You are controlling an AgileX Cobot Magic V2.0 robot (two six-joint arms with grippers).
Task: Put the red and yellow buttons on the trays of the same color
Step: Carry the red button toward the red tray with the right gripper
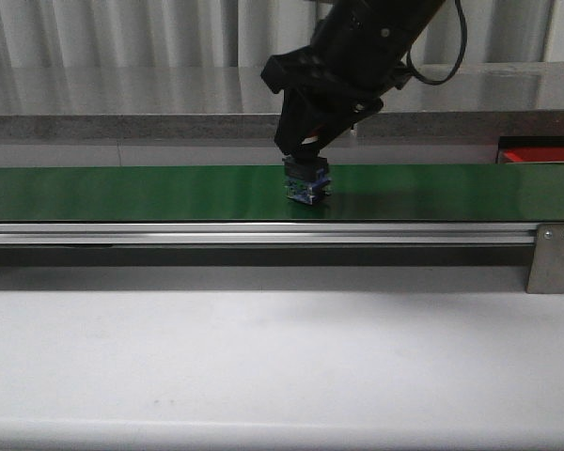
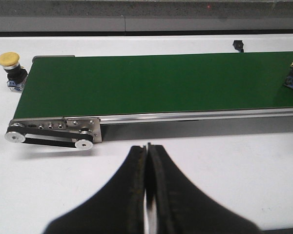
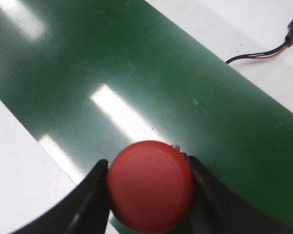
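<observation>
The right gripper (image 1: 306,167) reaches down over the middle of the green conveyor belt (image 1: 150,193), its 2 black fingers (image 3: 90,195) pressed against either side of a red button (image 3: 150,185). In the front view only the button's blue-and-black base shows beneath the fingers, touching or just above the belt; I cannot tell which. The left gripper (image 2: 147,161) hovers over the white table (image 2: 234,165) on the near side of the belt, jaws pressed together with nothing between them. A yellow button (image 2: 10,63) stands upright on the table just beside the belt's roller end. The red tray (image 1: 543,155) sits past the belt's other end, only partly in view.
</observation>
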